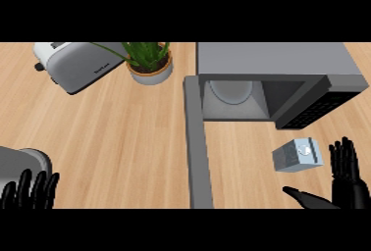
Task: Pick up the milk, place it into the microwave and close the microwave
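The milk (298, 155) is a small grey carton with a white cap, standing on the wooden counter in front of the microwave (275, 61). The microwave's door (197, 142) is swung wide open toward me, and a round glass plate shows inside the cavity. My right hand (346, 177) is open at the lower right, fingers straight up and thumb stretched left, just right of the carton and apart from it. My left hand (30, 192) rests open at the lower left edge, fingers up.
A silver toaster (76, 63) lies at the back left. A potted green plant (150, 62) stands between it and the microwave. Bare counter stretches left of the open door.
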`<control>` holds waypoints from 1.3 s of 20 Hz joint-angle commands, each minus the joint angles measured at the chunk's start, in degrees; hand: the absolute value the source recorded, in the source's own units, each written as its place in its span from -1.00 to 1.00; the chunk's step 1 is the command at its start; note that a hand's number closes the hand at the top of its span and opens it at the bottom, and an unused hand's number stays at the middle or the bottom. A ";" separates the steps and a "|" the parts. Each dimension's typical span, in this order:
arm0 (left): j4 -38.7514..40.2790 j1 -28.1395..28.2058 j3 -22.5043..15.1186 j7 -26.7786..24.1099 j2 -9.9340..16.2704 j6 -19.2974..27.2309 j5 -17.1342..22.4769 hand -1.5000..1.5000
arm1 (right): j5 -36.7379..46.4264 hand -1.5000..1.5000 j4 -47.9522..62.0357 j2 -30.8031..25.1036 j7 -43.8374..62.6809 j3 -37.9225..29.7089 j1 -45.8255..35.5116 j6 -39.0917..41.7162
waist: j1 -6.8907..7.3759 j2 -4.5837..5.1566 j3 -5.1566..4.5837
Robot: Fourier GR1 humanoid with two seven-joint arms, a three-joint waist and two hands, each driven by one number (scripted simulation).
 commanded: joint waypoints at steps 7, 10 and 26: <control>-0.95 0.11 -1.86 0.36 -0.87 2.05 -1.90 -1.00 | 0.06 -1.00 22.44 -3.08 -14.05 -3.68 -8.65 0.58 | -0.05 0.01 0.00; 1.44 2.06 -0.70 -3.43 -0.48 -0.97 -1.42 -1.00 | 1.40 -1.00 22.20 -1.73 -15.49 -2.41 -7.65 -1.57 | -0.09 -0.03 -0.02; 2.76 4.51 1.97 -4.96 1.72 -5.01 2.49 -1.00 | 1.74 -1.00 50.82 -7.03 -31.15 -4.63 -22.85 0.71 | 0.35 0.09 0.03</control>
